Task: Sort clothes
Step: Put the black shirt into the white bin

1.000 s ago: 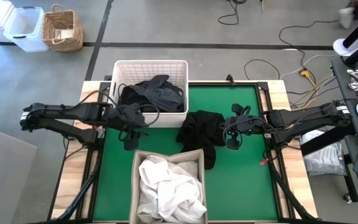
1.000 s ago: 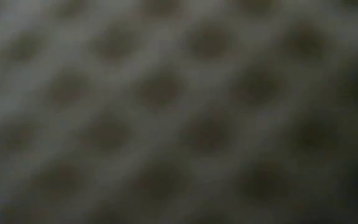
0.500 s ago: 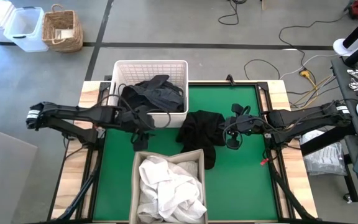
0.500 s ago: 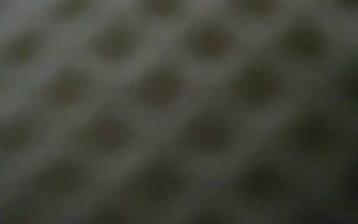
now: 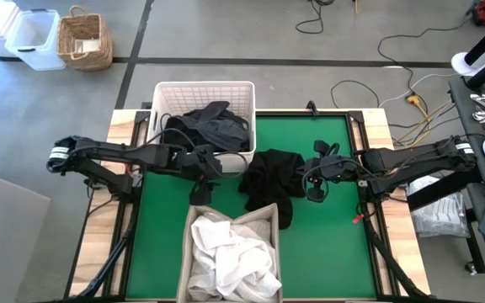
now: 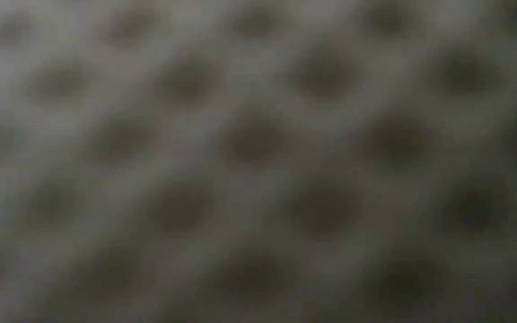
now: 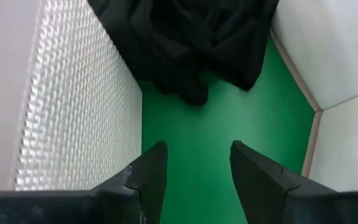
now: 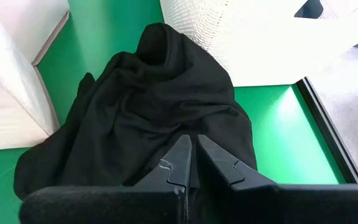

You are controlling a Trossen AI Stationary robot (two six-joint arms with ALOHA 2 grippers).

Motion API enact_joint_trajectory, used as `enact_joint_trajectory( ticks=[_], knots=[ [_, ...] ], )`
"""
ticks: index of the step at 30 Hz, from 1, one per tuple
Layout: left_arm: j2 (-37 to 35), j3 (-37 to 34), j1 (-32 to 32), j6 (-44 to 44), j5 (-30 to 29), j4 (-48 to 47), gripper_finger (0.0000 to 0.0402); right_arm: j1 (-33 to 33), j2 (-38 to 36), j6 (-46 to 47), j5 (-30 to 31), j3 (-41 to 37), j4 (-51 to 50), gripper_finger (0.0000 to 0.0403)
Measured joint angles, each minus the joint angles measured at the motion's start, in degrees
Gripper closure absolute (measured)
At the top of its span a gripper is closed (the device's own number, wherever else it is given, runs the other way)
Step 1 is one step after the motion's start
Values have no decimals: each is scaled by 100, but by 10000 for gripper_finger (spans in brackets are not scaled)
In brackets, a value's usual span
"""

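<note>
Left gripper [image 5: 199,194], fingers [image 7: 149,174] parted and holding nothing, hovers low over the green table mat [image 7: 216,149] in the lane between the white perforated plastic basket [image 5: 168,94] on one flank and the beige fabric bin [image 5: 267,212] on the other. Directly ahead of it, well short of its fingertips, a crumpled black soft garment [image 5: 272,175] lies on the mat. Right gripper [image 5: 317,192], fingers pressed together and gripping nothing, waits just beside the far edge of that same garment. More dark clothes [image 5: 209,128] fill the basket, and white crumpled clothes [image 5: 230,252] fill the bin. The step in hand is judged to be an approach to the black garment. To do it well, the left gripper should advance along the lane clear of both container walls, descend onto a raised fold rather than a flat margin, and close only once cloth sits between the fingers, so that the mat is not pinched.
</note>
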Motion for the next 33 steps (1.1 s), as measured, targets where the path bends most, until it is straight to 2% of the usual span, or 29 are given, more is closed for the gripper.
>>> enact_joint_trajectory(
  ticks=[5, 8, 13, 17, 20, 27, 30, 33],
  knots=[
    [56, 348, 4, -146, 181, -99, 247, 0, 0, -4, 0, 0, -2, 385],
    [94, 601, 7, -526, 178, -497, 247, 0, 0, -2, 0, 0, -2, 385],
    [230, 1282, 11, -1815, 144, -1106, 247, 0, -2, 0, 0, 0, -2, 385],
    [448, 1952, 17, -3139, 142, -1192, 247, 0, -2, -28, 0, 0, -13, 385],
    [745, 2491, 19, -3922, 145, -1281, 247, 0, -2, -52, 2, 0, -44, 385],
    [1844, 3778, 39, -4311, 79, -1857, 247, 0, -36, -17, 11, 0, -268, 385],
    [2439, 4680, 46, -4397, 58, -2975, 247, 0, -235, 182, 20, 0, -486, 385],
    [3046, 5532, 26, -4410, -552, -4219, 247, 0, -544, 429, 31, 0, -533, 385]
  ],
)
